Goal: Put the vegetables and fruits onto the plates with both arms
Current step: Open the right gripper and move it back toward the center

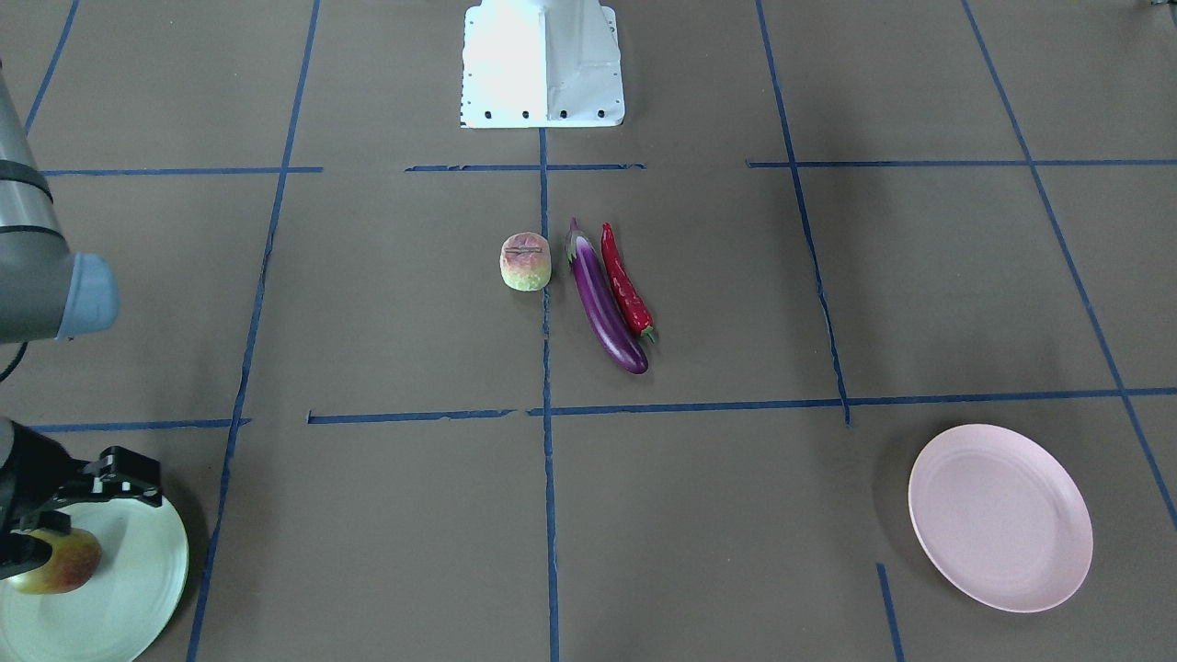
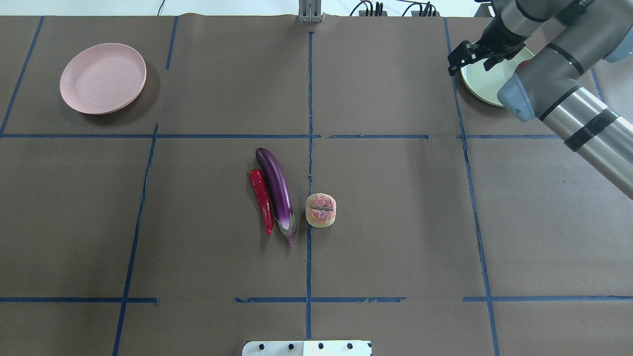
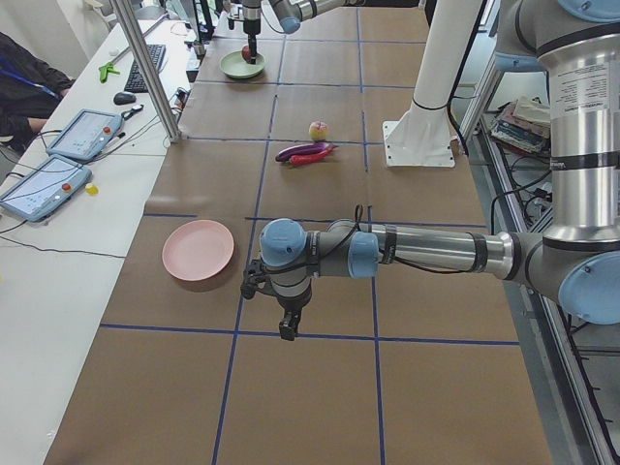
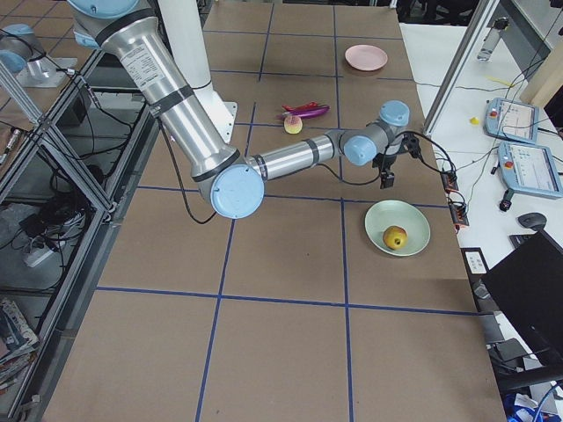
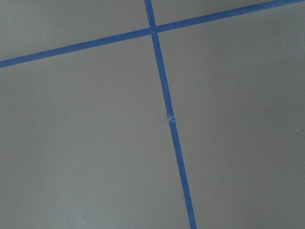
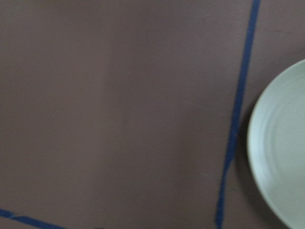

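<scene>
The purple eggplant and the red chili pepper lie side by side at the table's middle. The pale pink-and-green fruit sits just beside them. The dark red-yellow apple lies on the mint green plate. My right gripper hangs open and empty beside that plate's edge. The pink plate is empty. My left gripper hangs over bare table near the pink plate. It shows only in the exterior left view, and it is open.
The white mounting base stands at the robot's edge of the table. Blue tape lines cross the brown surface. A side bench with tablets and a seated person runs along the operators' side.
</scene>
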Available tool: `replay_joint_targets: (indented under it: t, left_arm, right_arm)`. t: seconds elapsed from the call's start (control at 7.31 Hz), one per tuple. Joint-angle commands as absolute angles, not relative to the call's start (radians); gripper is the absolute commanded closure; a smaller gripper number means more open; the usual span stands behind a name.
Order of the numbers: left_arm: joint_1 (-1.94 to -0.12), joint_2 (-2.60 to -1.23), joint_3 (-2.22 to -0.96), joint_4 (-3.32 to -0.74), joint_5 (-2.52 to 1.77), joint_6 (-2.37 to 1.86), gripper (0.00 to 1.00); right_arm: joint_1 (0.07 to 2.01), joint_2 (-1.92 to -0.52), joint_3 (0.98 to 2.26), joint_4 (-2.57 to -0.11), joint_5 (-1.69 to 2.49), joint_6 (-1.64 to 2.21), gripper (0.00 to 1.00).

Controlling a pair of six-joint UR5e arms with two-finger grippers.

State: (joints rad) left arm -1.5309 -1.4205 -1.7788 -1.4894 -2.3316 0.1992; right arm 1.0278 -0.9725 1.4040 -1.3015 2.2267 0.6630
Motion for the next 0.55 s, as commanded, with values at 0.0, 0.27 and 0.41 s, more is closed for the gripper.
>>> replay_joint_targets:
  t: [0.0,0.27,0.41]
  left_arm:
    - [-1.529,-1.420,-1.779,-1.489,-2.332,0.199,0.00]
    - [-1.529,-1.420,-1.778,-1.489,-2.332,0.199,0.00]
    - [-1.531,-1.420,-1.778,-1.489,-2.332,0.198,0.00]
  right_arm:
    - [0.814,-0.919,1.671,-1.526,2.075,0.942,0.00]
    - [0.579,-0.815,1.712,-1.676,1.865,1.155,0.00]
    - [0.472,-0.813,1.712,-1.674,1.756,1.257,0.00]
